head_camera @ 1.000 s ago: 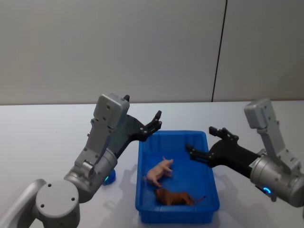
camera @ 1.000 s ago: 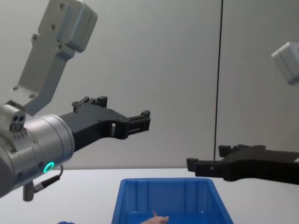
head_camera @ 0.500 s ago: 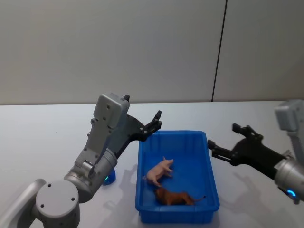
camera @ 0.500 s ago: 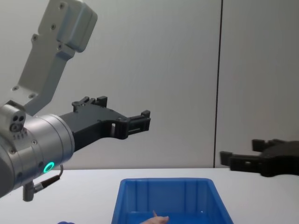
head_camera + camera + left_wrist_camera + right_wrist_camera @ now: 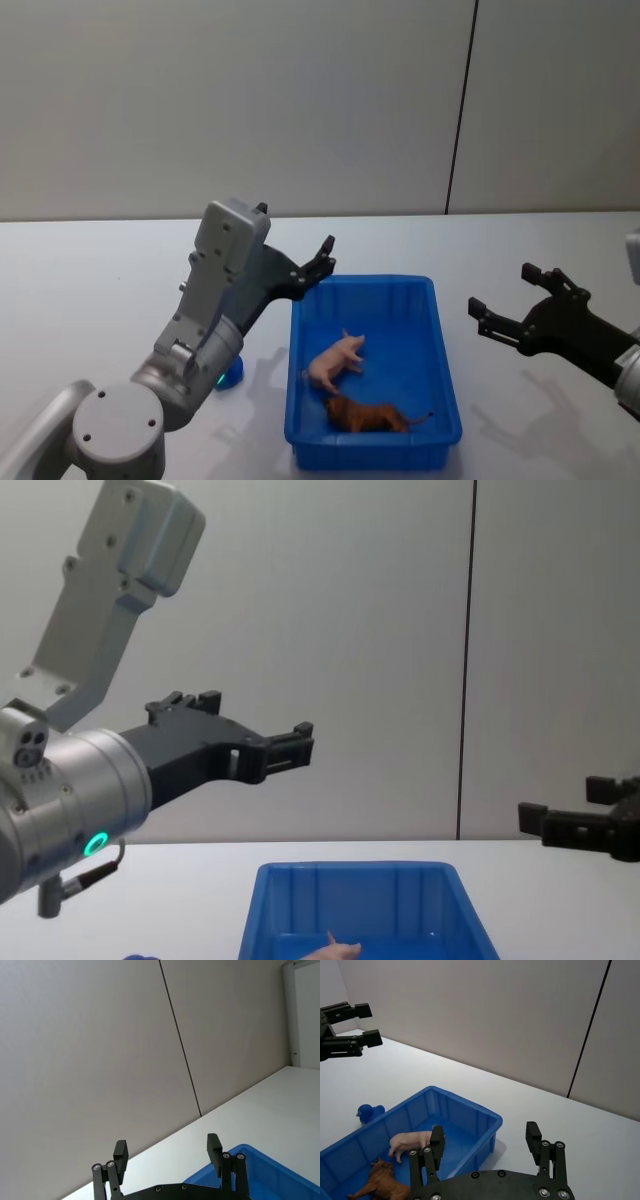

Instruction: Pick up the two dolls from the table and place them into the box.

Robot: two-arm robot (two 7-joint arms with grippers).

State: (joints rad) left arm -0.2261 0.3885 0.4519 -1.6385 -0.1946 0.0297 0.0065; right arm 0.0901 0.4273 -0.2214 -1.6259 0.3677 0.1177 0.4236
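Black rigid fingers of the right gripper (image 5: 500, 290) stand spread and empty, held apart from the blue box (image 5: 446, 372) on its right. The left gripper (image 5: 322, 258), likewise spread and empty, hovers by the far left corner. Inside the glossy, ribbed plastic walls lie the smooth pale pink doll (image 5: 335, 362) and the brown doll (image 5: 368, 415). The task looks complete, hence the empty grippers.

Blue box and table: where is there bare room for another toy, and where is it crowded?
Free: the box floor along its right wall, beside the pink doll; the table between box and right tool. Crowded: the near end, where the brown doll lies; the far left corner, by the left tool.
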